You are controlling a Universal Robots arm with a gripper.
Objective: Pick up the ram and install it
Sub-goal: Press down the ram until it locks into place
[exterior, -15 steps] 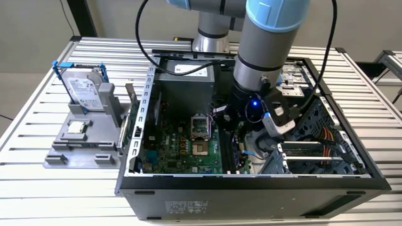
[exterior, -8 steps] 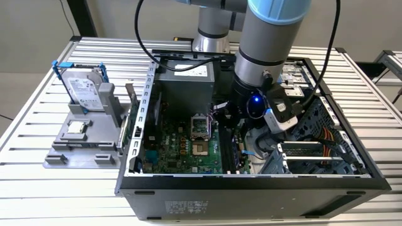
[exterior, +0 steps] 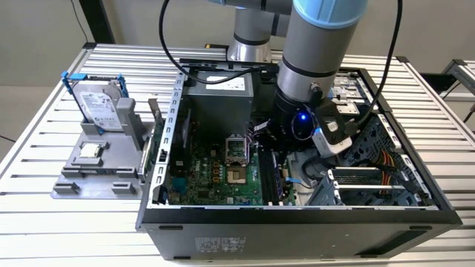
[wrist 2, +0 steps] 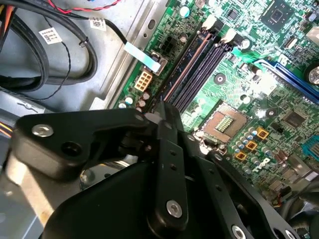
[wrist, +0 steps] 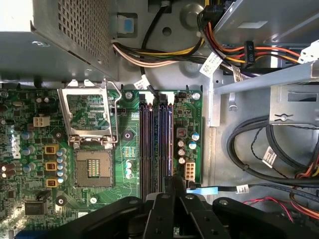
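Note:
The ram (wrist: 164,144) is a slim bluish stick standing on edge in line with the black memory slots (wrist: 147,144) of the green motherboard (wrist: 30,164). In the second wrist view the ram (wrist 2: 187,67) runs away from my fingers along the outermost slot. My gripper (wrist: 172,185) (wrist 2: 160,107) is low over the near end of the slots, its black fingers closed together on the stick's end. In the exterior view the arm's wrist (exterior: 301,122) reaches down inside the open computer case (exterior: 297,214), over the slots (exterior: 273,175).
An open processor socket (wrist: 92,169) lies beside the slots. Black and coloured cables (wrist: 259,149) crowd the case floor on the other side, under a metal drive cage (wrist: 279,94). Outside the case, a grey fixture (exterior: 89,178) holds a blue-framed hard drive (exterior: 100,105) and a small square chip (exterior: 90,149).

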